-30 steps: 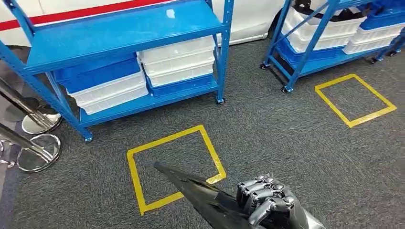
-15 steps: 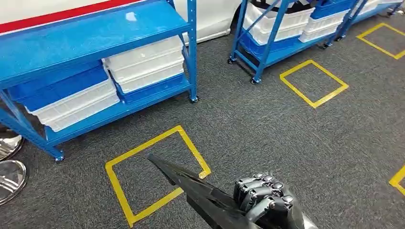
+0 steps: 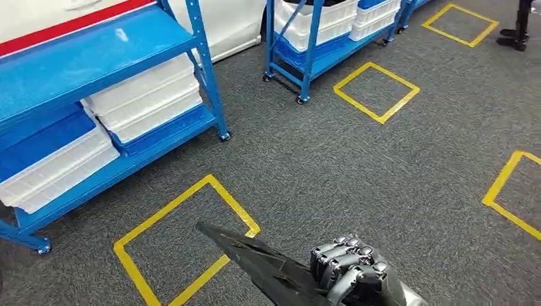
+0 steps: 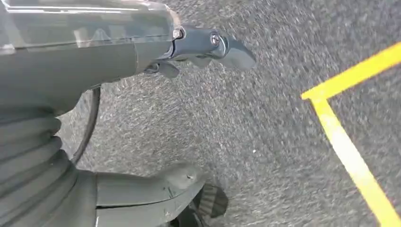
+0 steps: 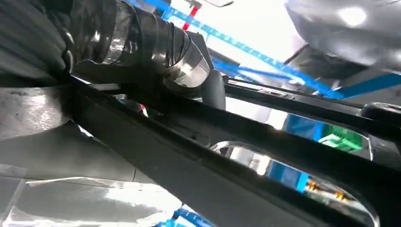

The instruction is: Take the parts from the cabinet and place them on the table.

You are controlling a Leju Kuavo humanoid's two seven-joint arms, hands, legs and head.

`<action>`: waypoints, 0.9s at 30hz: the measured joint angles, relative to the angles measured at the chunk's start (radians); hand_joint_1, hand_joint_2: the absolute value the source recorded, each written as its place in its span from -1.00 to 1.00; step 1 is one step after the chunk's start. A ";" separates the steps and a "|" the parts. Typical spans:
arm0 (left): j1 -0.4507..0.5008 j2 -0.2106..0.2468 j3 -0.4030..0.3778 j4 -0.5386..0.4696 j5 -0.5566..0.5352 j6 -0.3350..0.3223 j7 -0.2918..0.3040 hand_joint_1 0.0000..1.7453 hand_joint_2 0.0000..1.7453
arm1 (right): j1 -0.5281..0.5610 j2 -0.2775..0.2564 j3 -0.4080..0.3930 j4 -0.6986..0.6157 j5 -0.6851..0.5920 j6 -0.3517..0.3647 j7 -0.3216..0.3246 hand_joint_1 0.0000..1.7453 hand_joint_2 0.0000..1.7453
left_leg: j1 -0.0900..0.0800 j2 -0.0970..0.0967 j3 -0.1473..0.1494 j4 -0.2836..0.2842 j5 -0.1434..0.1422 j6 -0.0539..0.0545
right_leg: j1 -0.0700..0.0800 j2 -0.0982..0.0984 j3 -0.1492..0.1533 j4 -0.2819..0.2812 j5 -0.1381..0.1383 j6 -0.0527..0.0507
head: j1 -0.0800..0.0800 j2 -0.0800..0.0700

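The whole view has swung: the blue metal shelf rack (image 3: 96, 76) slid to the upper left. The right hand (image 3: 348, 271) still grips the long dark pointed part (image 3: 255, 258), carrying it off to find the table. The left hand (image 4: 208, 47) holds nothing, fingers apart.

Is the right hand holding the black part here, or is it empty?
Holding it. In the head view the right hand has its fingers curled around the black pointed part, which juts out over the grey carpet.

Open grey carpet (image 3: 357, 172) lies ahead and to the right, marked with yellow tape squares (image 3: 185, 239). The near blue rack (image 3: 203, 76), loaded with white and blue trays (image 3: 143, 99), blocks the left. A second blue rack (image 3: 309, 44) stands beyond. A person's feet (image 3: 515, 35) occupy the far right corner.
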 joint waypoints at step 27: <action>-0.031 -0.017 -0.001 0.000 -0.040 -0.040 -0.029 -1.00 1.00 | -0.079 0.045 0.012 0.124 -0.093 0.190 0.118 1.00 1.00 | -0.004 0.018 0.100 -0.211 0.064 0.010 | 0.006 -0.037 -0.001 -0.005 0.003 -0.005 | 0.000 0.000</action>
